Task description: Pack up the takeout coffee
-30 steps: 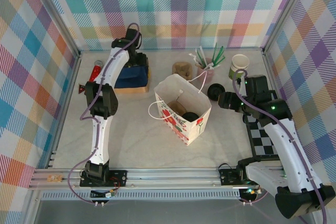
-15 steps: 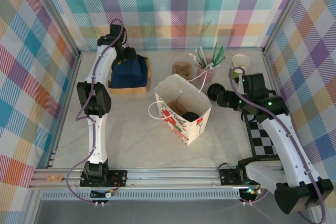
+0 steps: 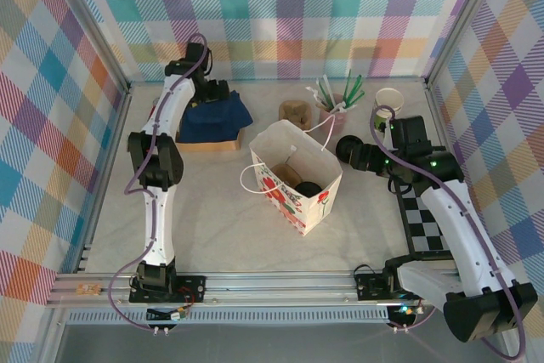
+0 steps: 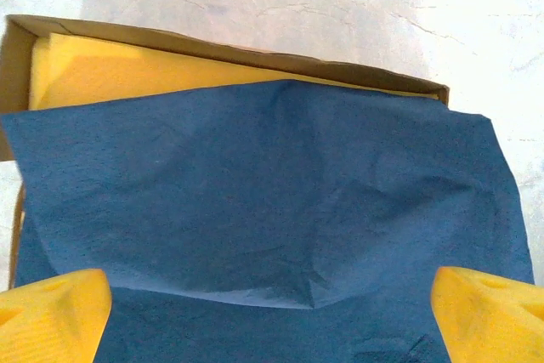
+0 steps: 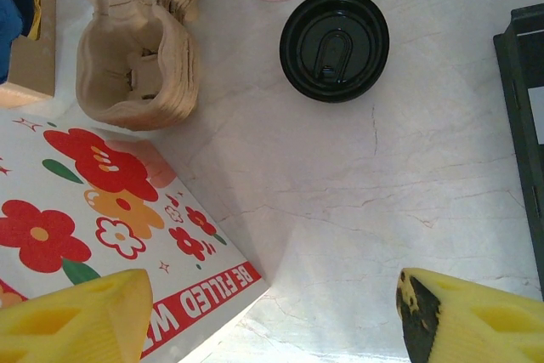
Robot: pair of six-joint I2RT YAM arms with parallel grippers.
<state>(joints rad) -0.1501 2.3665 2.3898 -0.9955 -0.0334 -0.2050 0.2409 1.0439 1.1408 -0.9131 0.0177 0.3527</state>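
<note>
Both pincers are held spread. The right pincer is hung over the worktop, short of the takeout coffee stood upright near the paper bag, probably so the cup can be straddled. The left pincer is poised above a blue cloth.

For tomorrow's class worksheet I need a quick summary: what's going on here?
Two robot arms are packing a takeout order. The right gripper, open and empty, hovers above the table near the takeout coffee, which stands close to the flowered paper bag. The left gripper, also open, hangs over a blue napkin in a cardboard box. The coffee is not yet picked up.
</note>
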